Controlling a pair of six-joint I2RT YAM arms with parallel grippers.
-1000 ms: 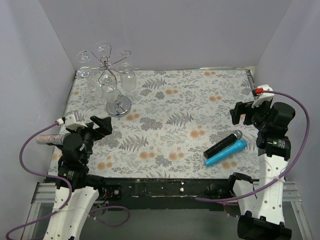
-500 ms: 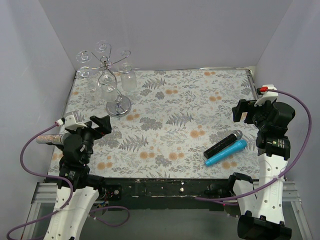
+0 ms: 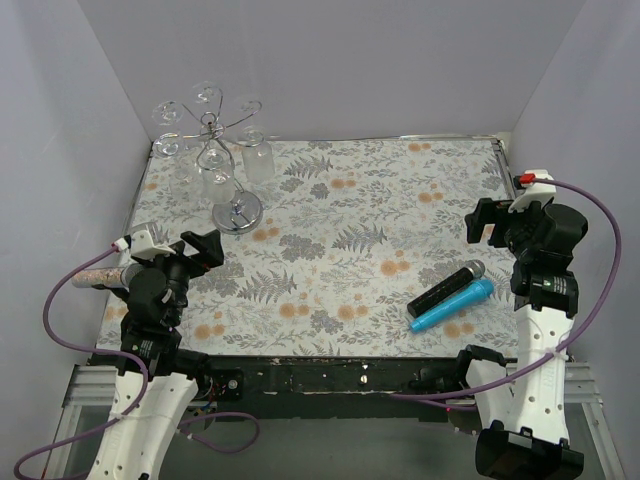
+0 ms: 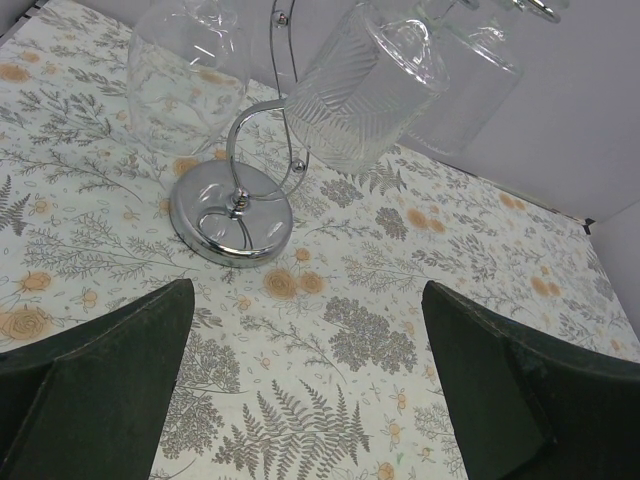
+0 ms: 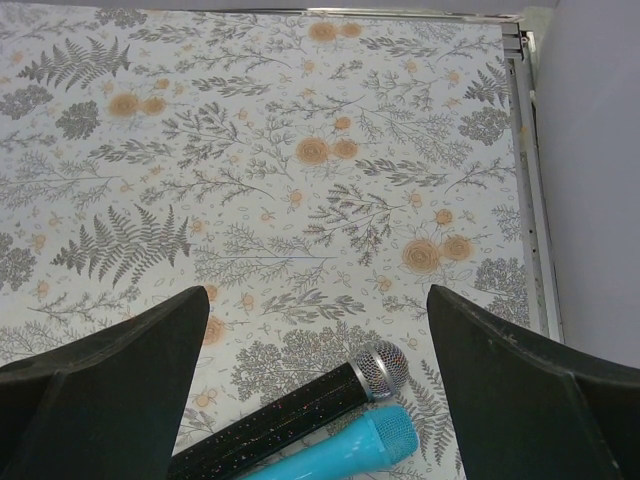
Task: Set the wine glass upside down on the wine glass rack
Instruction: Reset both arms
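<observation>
The wine glass rack (image 3: 212, 140) stands at the table's far left on its round shiny base (image 3: 237, 212), which also fills the middle of the left wrist view (image 4: 232, 212). Clear wine glasses hang upside down from its curled arms: a ribbed one (image 4: 365, 85), a smooth one (image 4: 185, 75) and another to the right (image 4: 470, 80). My left gripper (image 3: 175, 243) is open and empty, a short way in front of the rack's base (image 4: 308, 300). My right gripper (image 3: 505, 215) hovers open and empty at the right side of the table (image 5: 318, 300).
A black microphone (image 3: 445, 288) and a blue microphone (image 3: 452, 306) lie side by side at the near right, just below my right gripper (image 5: 300, 410). A speckled pinkish cylinder (image 3: 95, 275) lies at the table's left edge beside the left arm. White walls enclose the table.
Both arms have stayed almost still. Both grippers stay open; the rack and glasses have not moved.
</observation>
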